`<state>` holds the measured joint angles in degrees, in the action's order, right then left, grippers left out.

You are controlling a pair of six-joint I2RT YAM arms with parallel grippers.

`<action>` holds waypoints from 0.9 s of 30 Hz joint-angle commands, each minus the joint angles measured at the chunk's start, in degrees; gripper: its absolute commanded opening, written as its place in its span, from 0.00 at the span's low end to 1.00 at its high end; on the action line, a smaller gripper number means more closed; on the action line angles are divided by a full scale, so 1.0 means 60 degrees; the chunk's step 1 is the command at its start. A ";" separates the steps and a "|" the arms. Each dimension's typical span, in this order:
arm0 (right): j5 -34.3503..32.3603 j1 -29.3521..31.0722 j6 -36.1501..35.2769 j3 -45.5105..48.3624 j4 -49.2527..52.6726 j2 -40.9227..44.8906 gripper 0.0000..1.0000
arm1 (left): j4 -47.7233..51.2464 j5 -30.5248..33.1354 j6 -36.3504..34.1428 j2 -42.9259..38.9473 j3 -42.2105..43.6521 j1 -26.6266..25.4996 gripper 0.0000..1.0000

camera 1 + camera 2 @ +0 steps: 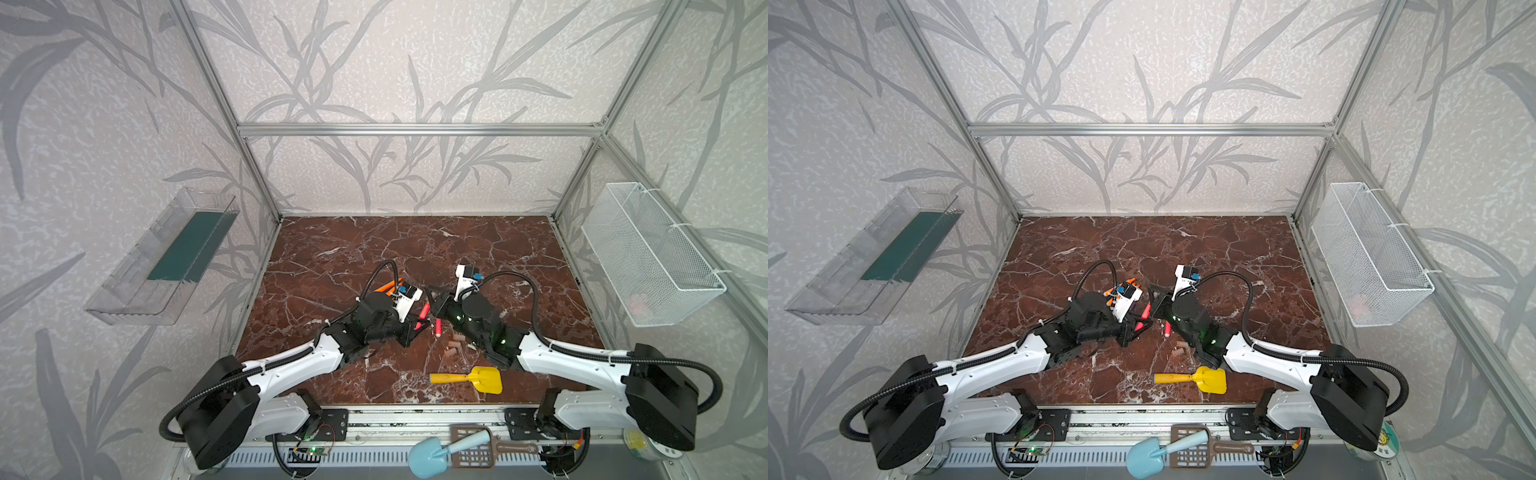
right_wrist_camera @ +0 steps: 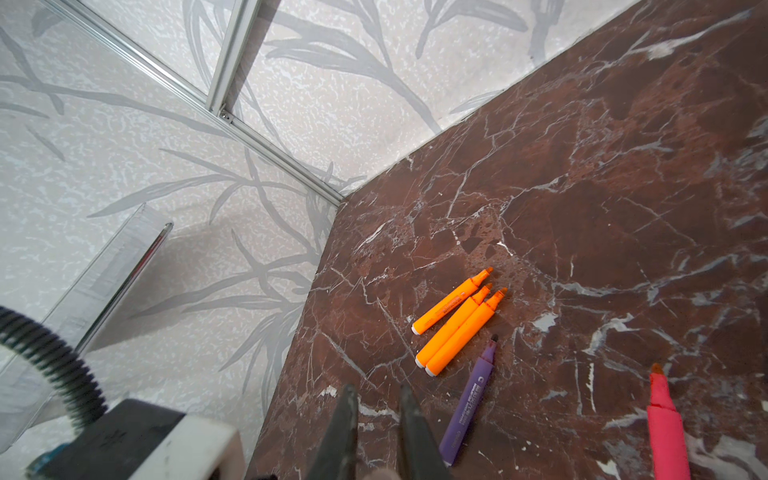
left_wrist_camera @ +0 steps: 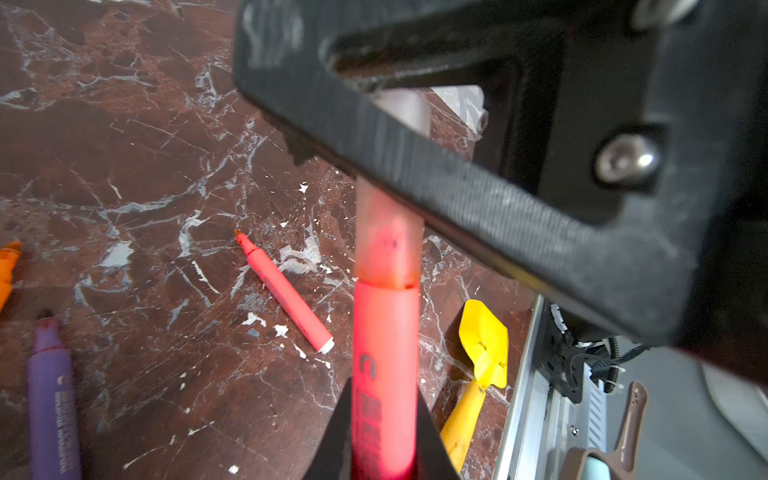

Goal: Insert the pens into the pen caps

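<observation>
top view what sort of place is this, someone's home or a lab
Probably a robot test cell, not a home: an aluminium frame with wallpapered panels boxes in a marble-look tabletop, with left arm and right arm mounted at its front.

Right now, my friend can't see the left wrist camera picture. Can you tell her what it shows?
The left gripper holds a pink-red pen whose tip sits inside a pale see-through pen cap, and the right gripper pinches that cap. On the dark red marble table behind lie a loose pink-red pen, a purple pen and a yellow toy shovel.
</observation>
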<state>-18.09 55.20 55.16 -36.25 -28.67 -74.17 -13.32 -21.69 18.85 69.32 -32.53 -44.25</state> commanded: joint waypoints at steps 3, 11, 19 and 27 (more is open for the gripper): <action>0.1278 0.1390 0.0899 -0.0345 0.1819 -0.0785 0.00 | -0.1110 0.3222 -0.0253 -0.0202 -0.0890 0.0250 0.00; 0.1008 0.1657 0.1206 -0.0458 0.1808 -0.1100 0.00 | -0.1176 0.3939 -0.0216 -0.0461 -0.0825 0.0158 0.00; 0.1269 0.1706 0.0182 0.1030 -0.1149 -0.0896 0.00 | -0.1844 0.0688 0.0925 -0.0663 -0.0630 0.1590 0.00; 0.0753 0.2145 0.0613 0.0535 0.0722 -0.0725 0.00 | -0.1537 0.0639 0.0701 -0.1171 -0.0558 0.1842 0.00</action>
<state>-23.97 60.51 56.95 -33.52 -41.80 -78.22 -6.76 -32.53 18.63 64.55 -32.40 -38.24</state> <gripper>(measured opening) 0.165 0.167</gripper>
